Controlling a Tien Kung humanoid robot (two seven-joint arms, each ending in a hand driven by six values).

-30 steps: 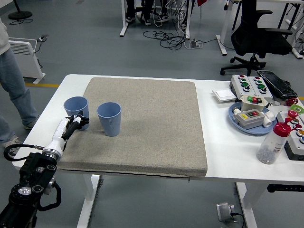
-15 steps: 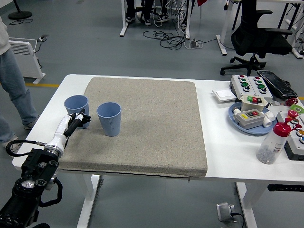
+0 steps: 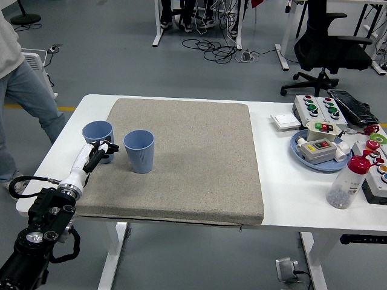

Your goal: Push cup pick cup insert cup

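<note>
Two blue cups stand upright on the grey mat [image 3: 187,163]. The left cup [image 3: 97,136] is at the mat's left edge. The right cup [image 3: 139,150] stands a short way to its right. My left hand [image 3: 101,150] reaches in from the lower left and rests against the near right side of the left cup. Its fingers are loosely curled beside the cup, not wrapped around it. The right arm is out of view.
A person [image 3: 18,90] walks at the table's far left. On the right stand button boxes [image 3: 320,112], a blue plate [image 3: 299,151] holding a switch box, a red-capped bottle [image 3: 346,184] and a black plastic-wrapped package.
My left hand has shifted slightly up and right along the left cup's side. The person at the left has stepped closer to the table.
</note>
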